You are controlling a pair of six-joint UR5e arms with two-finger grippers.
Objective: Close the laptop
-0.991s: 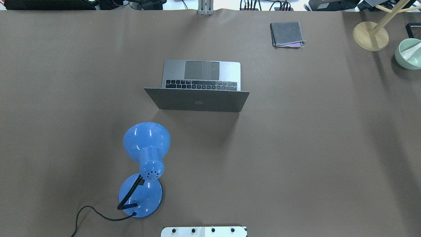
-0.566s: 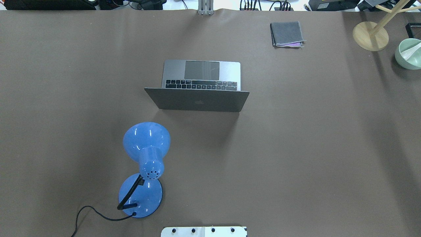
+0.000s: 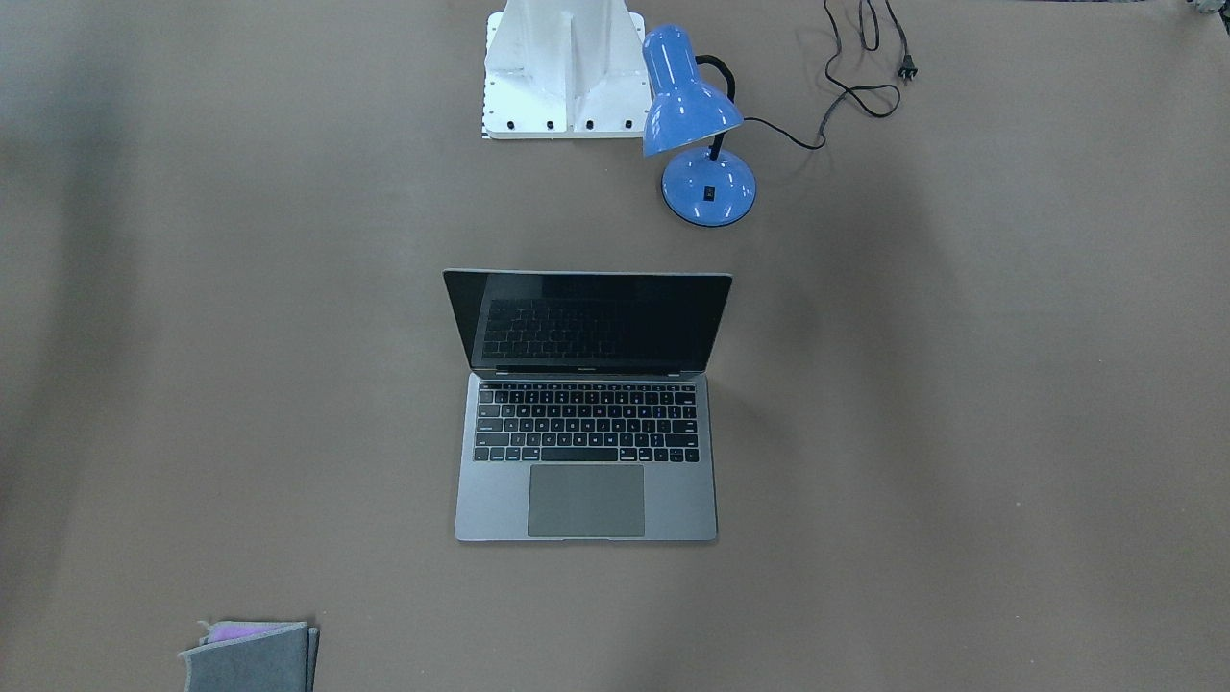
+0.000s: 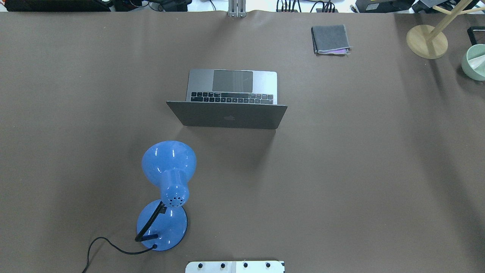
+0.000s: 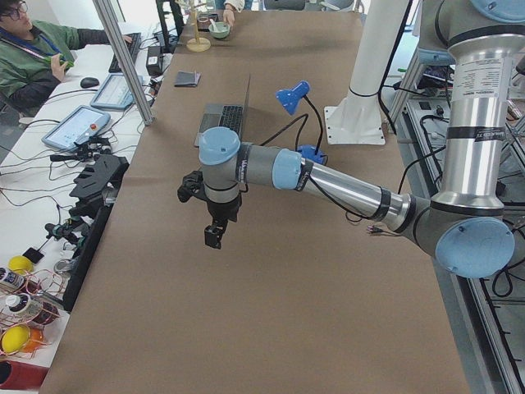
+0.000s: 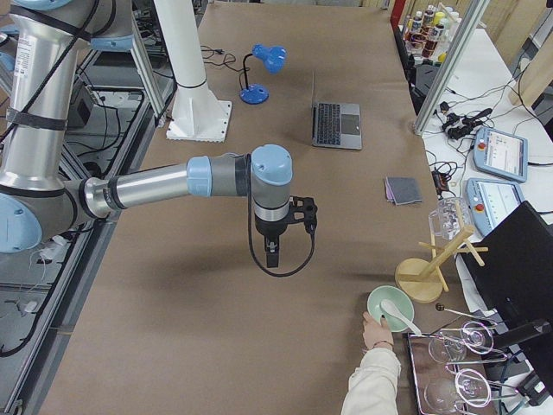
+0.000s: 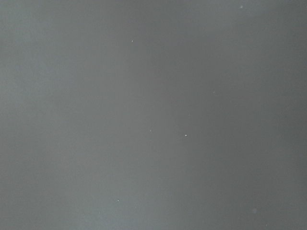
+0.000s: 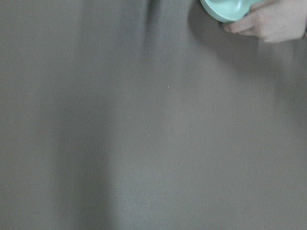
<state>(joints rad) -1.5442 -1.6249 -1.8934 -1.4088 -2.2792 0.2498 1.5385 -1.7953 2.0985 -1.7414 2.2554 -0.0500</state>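
Plainly, the laptop stands open, its screen dark

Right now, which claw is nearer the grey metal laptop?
Left, but barely. The left claw hangs leftward of the grey metal laptop, past the blue desk lamp; the right claw hangs off the opposite side, towards the mint-green bowl.

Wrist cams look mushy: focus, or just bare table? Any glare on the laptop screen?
Left wrist: only featureless table, focus can't be judged. Right wrist: soft, the bowl and a person's hand at the top edge blurred. Front-facing: the laptop screen faintly mirrors its keys, no bright glare.
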